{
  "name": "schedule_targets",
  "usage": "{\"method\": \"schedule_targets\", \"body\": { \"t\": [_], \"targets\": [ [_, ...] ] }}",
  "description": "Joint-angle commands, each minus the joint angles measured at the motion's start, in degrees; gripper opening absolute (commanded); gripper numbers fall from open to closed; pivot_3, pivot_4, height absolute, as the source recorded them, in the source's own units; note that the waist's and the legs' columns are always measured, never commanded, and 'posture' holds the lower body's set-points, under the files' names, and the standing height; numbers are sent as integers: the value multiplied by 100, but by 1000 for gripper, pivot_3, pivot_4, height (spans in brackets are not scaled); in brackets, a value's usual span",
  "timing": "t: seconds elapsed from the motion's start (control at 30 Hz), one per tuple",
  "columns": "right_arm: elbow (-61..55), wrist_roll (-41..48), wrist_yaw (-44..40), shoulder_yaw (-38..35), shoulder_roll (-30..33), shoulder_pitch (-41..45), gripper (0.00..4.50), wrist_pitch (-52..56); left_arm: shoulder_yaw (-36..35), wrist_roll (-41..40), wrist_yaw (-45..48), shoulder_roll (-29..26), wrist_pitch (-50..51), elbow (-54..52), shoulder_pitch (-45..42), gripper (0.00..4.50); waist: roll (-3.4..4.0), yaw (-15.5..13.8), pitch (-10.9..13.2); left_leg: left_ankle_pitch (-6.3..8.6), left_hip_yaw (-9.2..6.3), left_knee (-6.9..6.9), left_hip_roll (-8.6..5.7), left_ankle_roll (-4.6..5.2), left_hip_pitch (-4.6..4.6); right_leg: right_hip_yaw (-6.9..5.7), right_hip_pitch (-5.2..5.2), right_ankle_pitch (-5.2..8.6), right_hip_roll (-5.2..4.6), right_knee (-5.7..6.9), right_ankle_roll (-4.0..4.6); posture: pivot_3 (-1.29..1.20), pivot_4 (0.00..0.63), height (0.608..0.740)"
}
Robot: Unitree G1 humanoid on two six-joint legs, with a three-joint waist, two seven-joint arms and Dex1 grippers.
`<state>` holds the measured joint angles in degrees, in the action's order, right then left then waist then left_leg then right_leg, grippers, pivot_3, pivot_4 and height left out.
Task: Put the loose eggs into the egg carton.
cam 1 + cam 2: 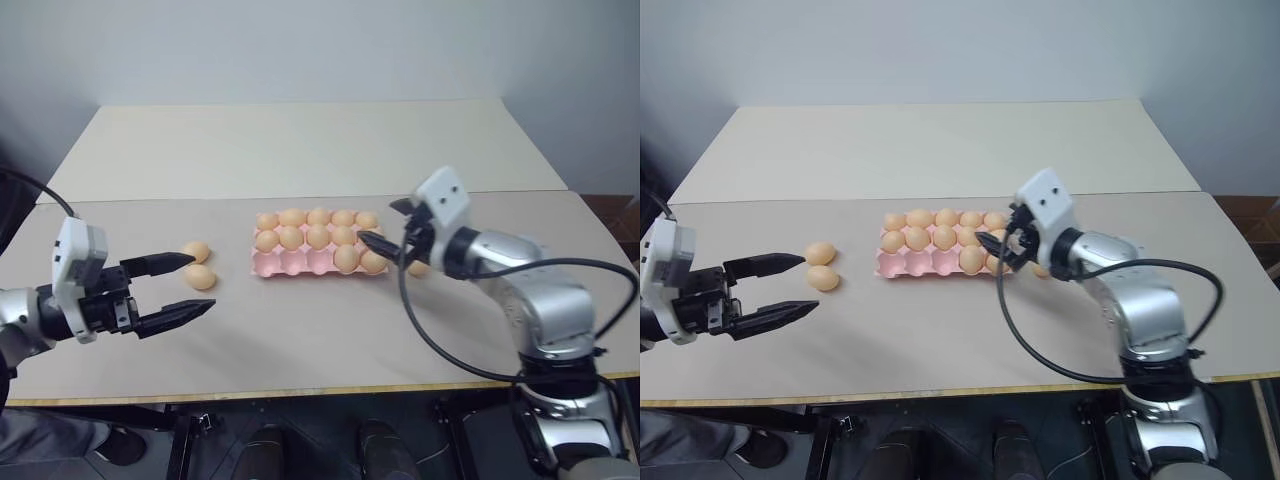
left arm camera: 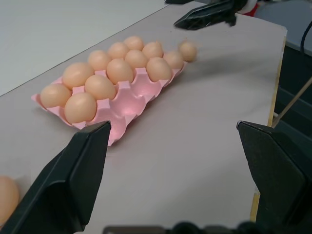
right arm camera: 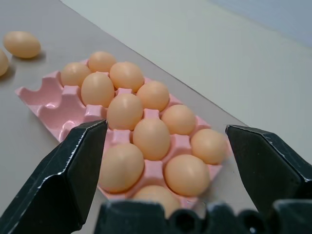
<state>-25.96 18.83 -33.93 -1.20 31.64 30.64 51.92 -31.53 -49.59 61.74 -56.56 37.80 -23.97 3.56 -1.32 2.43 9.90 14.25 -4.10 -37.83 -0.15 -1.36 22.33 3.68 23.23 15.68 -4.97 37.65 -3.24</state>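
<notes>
The pink egg carton (image 1: 285, 263) lies mid-table with several eggs in its cups; three cups at the left of its front row are bare. Two loose eggs (image 1: 196, 250) (image 1: 200, 277) lie on the table left of the carton. A third loose egg (image 2: 187, 50) rests just off the carton's right end, partly hidden behind my right arm. My left gripper (image 1: 202, 282) is open beside the two left eggs, holding nothing. My right gripper (image 1: 378, 222) hovers open over the carton's right end (image 3: 53, 109), empty.
The beige table's front edge (image 1: 300, 392) runs close below both arms. A second table (image 1: 300, 140) joins on at the back. A black cable (image 1: 440, 350) loops from my right arm over the table's front right.
</notes>
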Motion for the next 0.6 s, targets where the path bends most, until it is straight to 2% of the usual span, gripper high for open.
{"method": "schedule_targets", "body": {
  "t": [0.03, 0.17, 0.27, 0.43, 0.6],
  "targets": [
    [-531, 672, -787, -983, 600, -572, 4496, -152, -489, 60, 230, -104, -79, 116, 194, 4500, -1, -10, 1, 0, 1, 0, 0, 0, -1, 0, -1, 0, 0, -1, 0, 0, 150, 740],
    [-642, 1282, -2086, -2182, 1361, -1923, 4496, -771, -784, 193, 440, -113, -186, 361, 439, 4500, -1, -39, 1, 2, 3, 0, 0, 4, 0, -3, -8, 1, 0, -10, -1, 0, 150, 740],
    [-531, 1402, -2630, -2614, 1659, -2660, 4496, -1205, -894, 325, 583, -97, -224, 384, 668, 4500, -2, -5, 0, 2, 8, 0, 0, 4, -12, -2, -21, 1, 0, -8, -1, 0, 150, 740],
    [-230, 1217, -2449, -2418, 1719, -2693, 4496, -1556, -875, 278, 471, 19, -194, 244, 695, 4500, -3, 51, 0, 4, 26, 5, 15, 6, -65, 12, -65, 2, 12, -9, 0, 0, 150, 740],
    [338, 843, -2099, -1645, 1588, -2065, 4496, -1849, -708, 211, 335, 54, -156, 123, 518, 4500, -4, 21, 0, 6, 24, 5, 15, 7, -67, 10, -73, 2, 11, -19, -1, 0, 150, 740]
  ]
}}
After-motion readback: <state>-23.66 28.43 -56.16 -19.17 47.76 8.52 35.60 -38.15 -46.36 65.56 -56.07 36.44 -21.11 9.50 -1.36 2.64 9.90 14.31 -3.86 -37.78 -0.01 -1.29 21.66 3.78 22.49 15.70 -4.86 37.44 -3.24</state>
